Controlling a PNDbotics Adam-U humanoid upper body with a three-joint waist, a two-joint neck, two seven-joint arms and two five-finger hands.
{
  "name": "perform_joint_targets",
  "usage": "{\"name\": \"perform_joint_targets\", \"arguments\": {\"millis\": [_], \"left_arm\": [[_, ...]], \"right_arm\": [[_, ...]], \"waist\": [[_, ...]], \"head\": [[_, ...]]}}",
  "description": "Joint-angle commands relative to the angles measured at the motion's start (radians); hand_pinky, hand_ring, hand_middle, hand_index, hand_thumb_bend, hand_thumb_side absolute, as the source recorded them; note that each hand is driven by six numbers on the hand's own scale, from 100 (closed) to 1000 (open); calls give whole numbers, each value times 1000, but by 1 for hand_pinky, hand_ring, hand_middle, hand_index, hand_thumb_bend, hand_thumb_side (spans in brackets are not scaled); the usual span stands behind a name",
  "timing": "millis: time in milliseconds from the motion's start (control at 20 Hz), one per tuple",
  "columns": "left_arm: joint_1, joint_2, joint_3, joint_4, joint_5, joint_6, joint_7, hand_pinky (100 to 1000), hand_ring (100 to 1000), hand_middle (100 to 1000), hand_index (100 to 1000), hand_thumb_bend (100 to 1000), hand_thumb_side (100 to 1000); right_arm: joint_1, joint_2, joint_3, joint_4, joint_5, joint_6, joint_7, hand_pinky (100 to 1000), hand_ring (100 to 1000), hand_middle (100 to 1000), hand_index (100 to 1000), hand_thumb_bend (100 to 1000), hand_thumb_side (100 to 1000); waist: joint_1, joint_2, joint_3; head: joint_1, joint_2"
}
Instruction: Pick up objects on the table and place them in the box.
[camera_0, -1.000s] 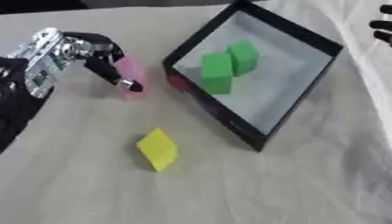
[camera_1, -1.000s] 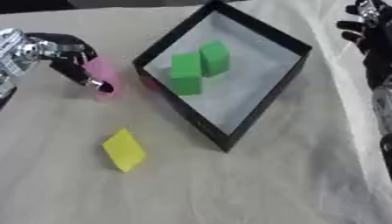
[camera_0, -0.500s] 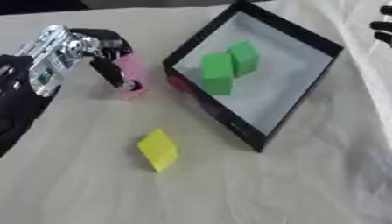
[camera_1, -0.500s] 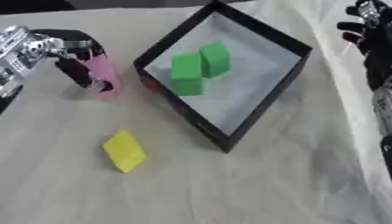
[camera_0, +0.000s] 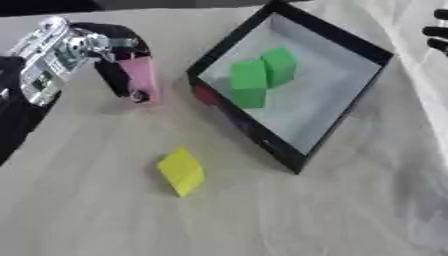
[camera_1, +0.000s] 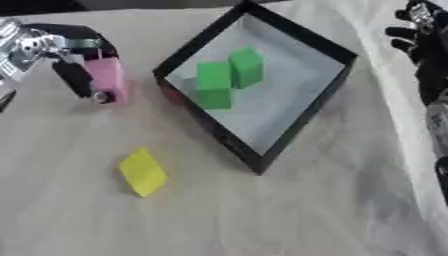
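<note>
Nearest, the yellow block (camera_0: 181, 171) lies untouched on the table's near-left part. Beyond it, the left hand (camera_0: 105, 57) has its fingers curled round the pink block (camera_0: 140, 80) – now upright and seemingly lifted, where a second ago it leaned lower. The box (camera_0: 350, 112) beside it holds two green blocks (camera_0: 261, 75); the right hand (camera_1: 418, 30) idles at the far-right edge, fingers relaxed.

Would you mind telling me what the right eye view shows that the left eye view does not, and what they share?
Only the right eye view shows the right hand with part of its arm, at the right edge. The left eye view catches only dark fingertips there but shows more of the left hand and wrist. Both show the left hand curled round the pink block, the yellow block on the cloth, and two green blocks inside the black box.
</note>
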Motion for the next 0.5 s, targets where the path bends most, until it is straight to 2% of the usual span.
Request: {"name": "perform_joint_targets", "arguments": {"millis": [50, 250, 500], "left_arm": [[-42, 58, 32, -72, 33, -4, -7, 777, 609, 559, 664, 103, 100], [-82, 59, 46, -131, 75, -18, -15, 778, 610, 559, 665, 100, 100], [-130, 31, 51, -156, 72, -35, 4, 782, 616, 566, 670, 103, 100]], "right_arm": [[-12, -30, -10, -9, 2, -2, 0, 880, 783, 814, 904, 100, 666], [-17, -33, -9, -12, 0, -5, 1, 880, 783, 814, 904, 100, 662], [-22, -35, -7, -13, -1, -6, 4, 881, 783, 815, 904, 100, 661]], "waist": [[-7, -31, 3], [-13, -35, 5], [-16, -37, 5]], "head": [[-6, 1], [-9, -3], [-7, -10]]}}
